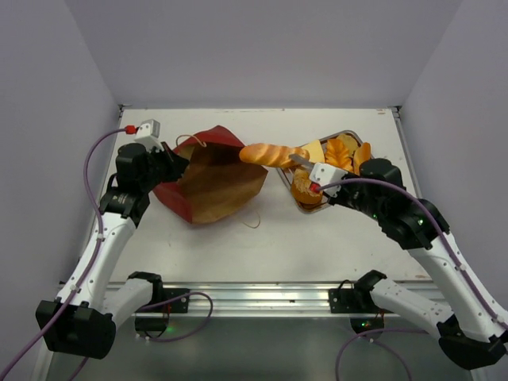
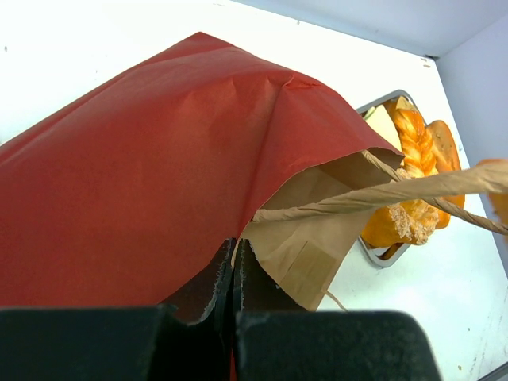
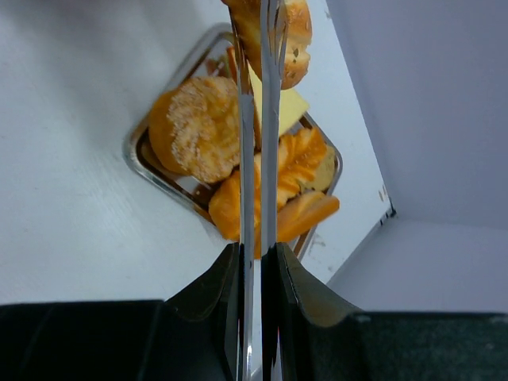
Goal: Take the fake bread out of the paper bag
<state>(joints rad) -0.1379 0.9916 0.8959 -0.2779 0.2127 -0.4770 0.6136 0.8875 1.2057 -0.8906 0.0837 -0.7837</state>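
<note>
**Loaf in the tongs, bag pinned at the left**

The paper bag (image 1: pixel 214 178) lies on the left half of the bench (image 1: pixel 317 238). It is red outside, and its brown inside shows from above. The left pincer (image 1: pixel 173 163) is pressed together on the bag's left edge. In the left wrist view its fingers (image 2: pixel 225 270) meet with the paper nipped between them. A string handle (image 2: pixel 381 193) stretches across the bag's open mouth towards the right.

The right pincer (image 1: pixel 305 168) is clamped on a pair of metal tongs (image 3: pixel 248 159), whose two blades are squeezed nearly parallel. The tongs' tips pinch a long golden loaf (image 1: pixel 272 153) of fake bread. The loaf is lifted clear of the bench and lies crosswise. Its left end is by the bag's far right corner and its right end is over the far-left part of the steel tray (image 1: pixel 350 133).

The tray sits on the right half of the bench, apart from the bag. It holds more fake bread:
- a sugared round roll (image 3: pixel 198 127) at its near end
- a yellow sandwich wedge (image 3: pixel 290 107)
- a braided piece (image 2: pixel 413 135) beside glossy orange pieces at the far end
</note>
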